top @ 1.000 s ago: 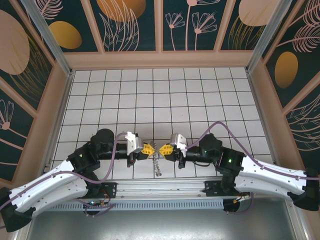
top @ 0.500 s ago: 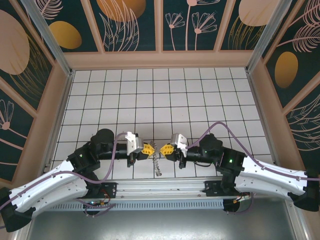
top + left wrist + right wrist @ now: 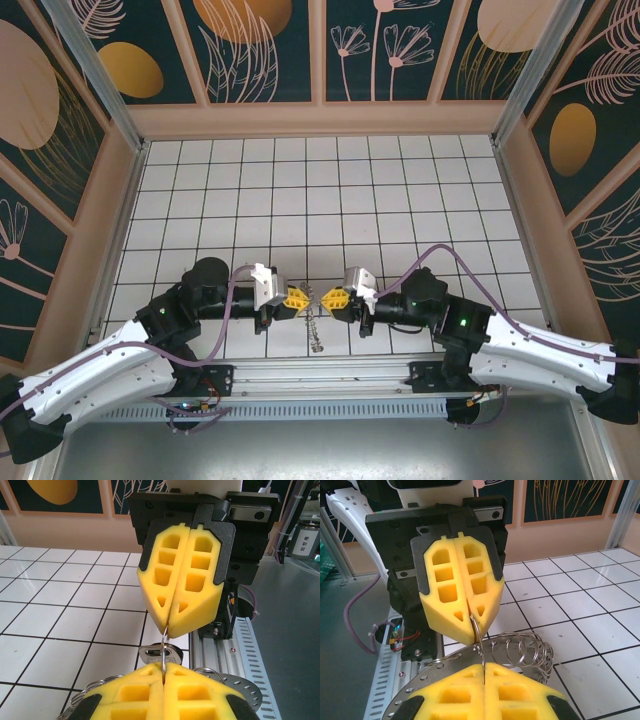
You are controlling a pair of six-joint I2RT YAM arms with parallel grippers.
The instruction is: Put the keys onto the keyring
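Observation:
Well above the near tiles my left gripper (image 3: 303,299) and right gripper (image 3: 327,298) meet tip to tip. Both are shut on the same thin wire loop (image 3: 163,647) of the keyring (image 3: 317,330), which hangs below them towards the front rail. In the left wrist view my left gripper (image 3: 164,668) pinches the loop from below, and the right one's yellow fingers (image 3: 190,580) pinch it from above. A silver key head (image 3: 150,655) lies just behind the loop, which crosses its slot. In the right wrist view my right gripper (image 3: 484,666) holds the loop (image 3: 478,637) beside several small loops (image 3: 525,652) on the perforated hoop (image 3: 407,692).
The aluminium rail (image 3: 320,375) runs along the table's near edge right under the grippers. Wooden walls (image 3: 320,118) close the tiled floor (image 3: 320,200) at the back and sides. Open tiles stretch away behind the grippers.

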